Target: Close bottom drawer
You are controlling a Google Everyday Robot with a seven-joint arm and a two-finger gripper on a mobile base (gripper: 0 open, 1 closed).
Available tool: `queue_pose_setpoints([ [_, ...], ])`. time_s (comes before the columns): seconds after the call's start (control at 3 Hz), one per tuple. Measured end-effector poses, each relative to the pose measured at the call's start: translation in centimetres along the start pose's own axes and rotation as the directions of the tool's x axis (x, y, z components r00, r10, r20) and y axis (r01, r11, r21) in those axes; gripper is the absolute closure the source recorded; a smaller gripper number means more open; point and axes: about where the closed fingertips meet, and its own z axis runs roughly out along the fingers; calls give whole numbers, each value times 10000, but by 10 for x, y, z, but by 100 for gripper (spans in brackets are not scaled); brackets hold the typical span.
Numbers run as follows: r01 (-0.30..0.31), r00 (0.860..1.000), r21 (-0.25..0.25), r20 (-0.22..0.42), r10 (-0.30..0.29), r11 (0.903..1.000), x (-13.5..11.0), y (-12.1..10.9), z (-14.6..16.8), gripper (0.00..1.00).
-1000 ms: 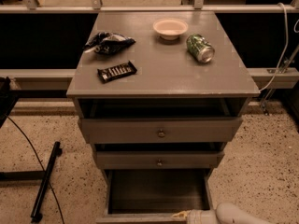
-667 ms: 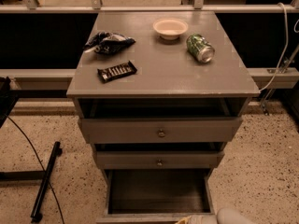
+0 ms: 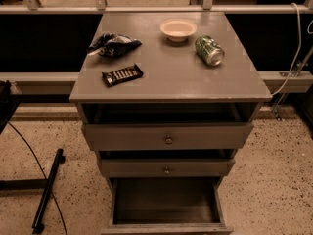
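The bottom drawer [image 3: 166, 202] of the grey-brown cabinet stands pulled far out toward me, its dark shallow inside bare, its front panel at the lower edge of the camera view. Above it are the mid-width drawer front with a small knob [image 3: 167, 171] and the widest drawer front with a brass knob [image 3: 168, 140], both partly out. My gripper is out of view; no part of the arm shows.
On the cabinet top [image 3: 171, 77] lie a white bowl [image 3: 178, 29], a green can on its side [image 3: 209, 50], a dark crumpled bag [image 3: 112, 44] and a chocolate bar [image 3: 122, 75]. A black stand leg [image 3: 48, 190] lies on the speckled floor at left. A rail runs behind.
My pale arm and gripper, seen at the bottom right by the drawer's front edge, have slid down out of the picture. The bottom drawer has stayed open.
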Motion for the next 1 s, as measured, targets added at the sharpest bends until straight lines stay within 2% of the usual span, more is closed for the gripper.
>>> queue_pose_setpoints([
  [0.33, -182, 9997, 587, -160, 192, 9981, 16, -9, 11, 100],
  [0.67, -267, 9995, 1474, -126, 289, 9887, 23, -34, 16, 100],
  [1.0, -343, 9994, 2371, 65, 337, 9709, 23, -64, 19, 100],
])
